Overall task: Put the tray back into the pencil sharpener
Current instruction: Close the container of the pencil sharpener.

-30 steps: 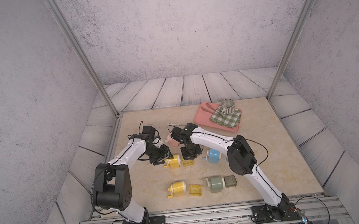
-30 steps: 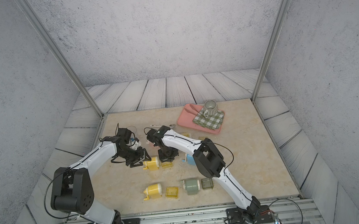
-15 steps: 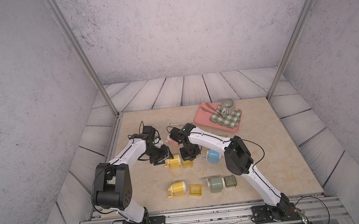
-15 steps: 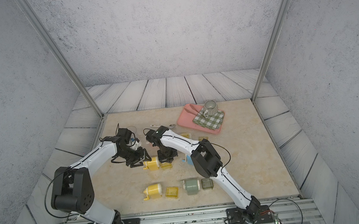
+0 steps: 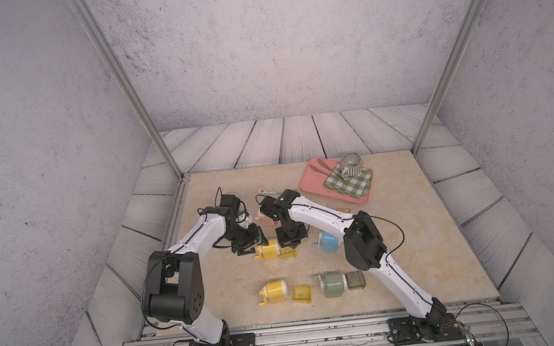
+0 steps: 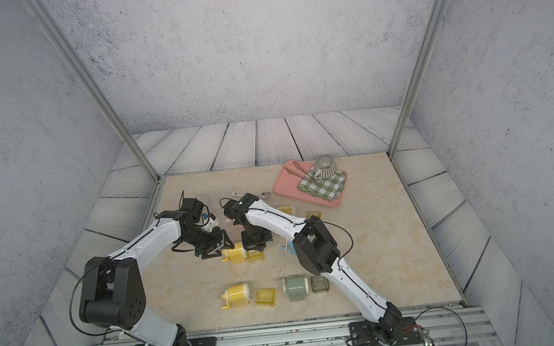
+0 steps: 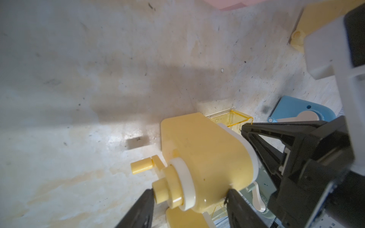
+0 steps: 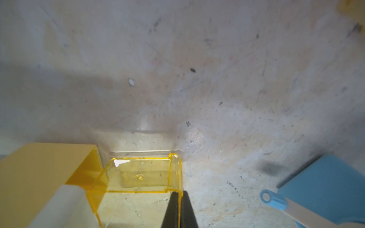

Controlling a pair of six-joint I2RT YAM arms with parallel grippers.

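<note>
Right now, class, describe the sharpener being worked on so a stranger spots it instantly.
On the beige table, look beside the blue sharpener. The yellow sharpener there is gripped by the left pincer, while the right pincer pinches its clear yellow tray at its opening. The other yellow sharpener, nearer the front, lies untouched.

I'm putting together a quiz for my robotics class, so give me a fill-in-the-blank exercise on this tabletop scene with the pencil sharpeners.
1. The right claw is pinched ____ on a wall of the translucent yellow plastic tray.
2. The left claw grips an opaque plastic pencil sharpener coloured ____.
3. The rectangular serving tray under the green checked cloth and striped ceramic mug is ____.
Missing words: shut; yellow; pink.
</note>
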